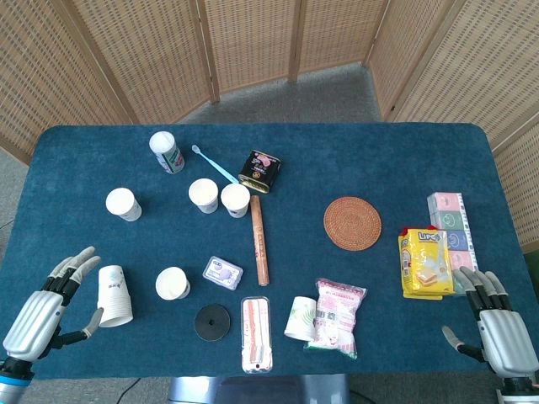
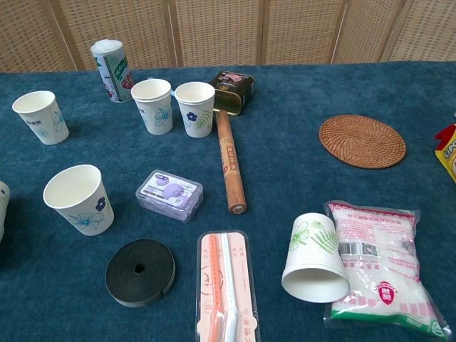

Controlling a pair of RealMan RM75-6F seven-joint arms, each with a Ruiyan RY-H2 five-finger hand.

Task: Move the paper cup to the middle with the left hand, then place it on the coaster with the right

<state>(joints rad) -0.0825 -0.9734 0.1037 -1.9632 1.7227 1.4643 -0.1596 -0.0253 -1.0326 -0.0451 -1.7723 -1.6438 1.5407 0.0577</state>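
Note:
Several paper cups stand on the blue table (image 1: 337,160). One tall cup or stack (image 1: 115,295) is at the front left, just right of my left hand (image 1: 46,307), whose fingers are spread and hold nothing. Another cup (image 1: 173,284) (image 2: 77,199) stands beside it. Further back are one cup (image 1: 123,204) (image 2: 35,117) and a pair (image 1: 203,195) (image 1: 235,200). A cup (image 1: 300,317) (image 2: 314,256) lies on its side near the front. The round woven coaster (image 1: 352,223) (image 2: 362,141) sits bare, right of centre. My right hand (image 1: 497,324) hovers open over the front right corner.
A wooden stick (image 1: 259,240), purple box (image 1: 223,273), black tape roll (image 1: 212,322), toothbrush pack (image 1: 256,334) and pink bag (image 1: 337,316) fill the middle front. Bottle (image 1: 167,152) and tin (image 1: 259,171) stand at the back. Yellow snack (image 1: 424,263) and tissue pack (image 1: 450,229) lie right.

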